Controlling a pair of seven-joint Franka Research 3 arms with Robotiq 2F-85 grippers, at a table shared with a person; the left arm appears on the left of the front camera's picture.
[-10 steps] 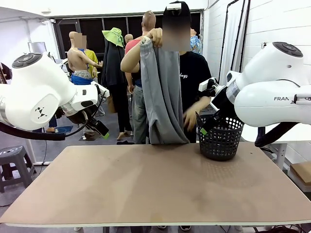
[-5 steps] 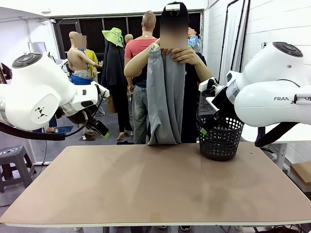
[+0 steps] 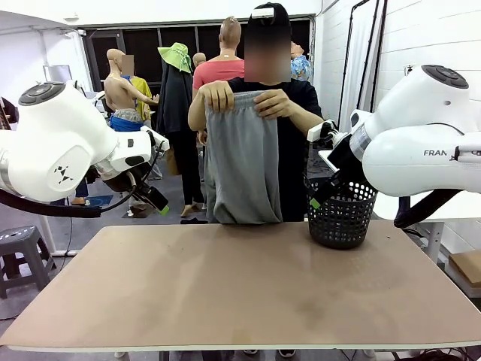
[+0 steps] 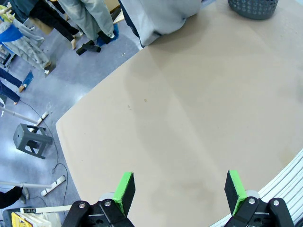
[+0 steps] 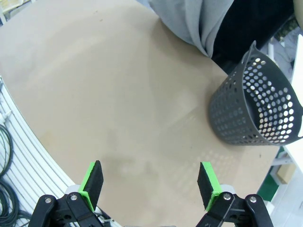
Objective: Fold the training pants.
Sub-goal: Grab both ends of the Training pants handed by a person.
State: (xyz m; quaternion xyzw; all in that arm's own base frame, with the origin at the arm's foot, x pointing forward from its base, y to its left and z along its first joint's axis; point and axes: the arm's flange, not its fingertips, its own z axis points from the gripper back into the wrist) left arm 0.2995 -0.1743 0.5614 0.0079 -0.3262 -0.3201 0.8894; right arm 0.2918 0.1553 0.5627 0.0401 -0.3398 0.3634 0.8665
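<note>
Left gripper (image 4: 180,191): jaws wide apart, nothing between the green pads (image 4: 124,188). It hangs above the table (image 4: 180,118), with bare tabletop below and ahead of the fingers

Right gripper (image 5: 150,182): jaws also wide, holding nothing, above the table. The black mesh basket (image 5: 255,109) stands upright ahead of it and off to one side of its fingers, well apart from the pads. In the front view the same gripper sits just in front of the basket's upper rim, without touching it as far as can be told

The training pants (image 3: 242,162) are light grey and well apart from both grippers, beyond the far side of the table from each. A person in a black shirt holds them up at chest height by the gathered waistband, one hand (image 3: 218,96) at one end of the band and the other hand (image 3: 272,104) at the other. The cloth hangs straight down in soft folds. Its lower end reaches the table's far edge; cannot tell whether it rests on the surface

From the left wrist the pants' lower end shows far ahead of the fingers. From the right wrist it shows far ahead too, with the basket beside it
</note>
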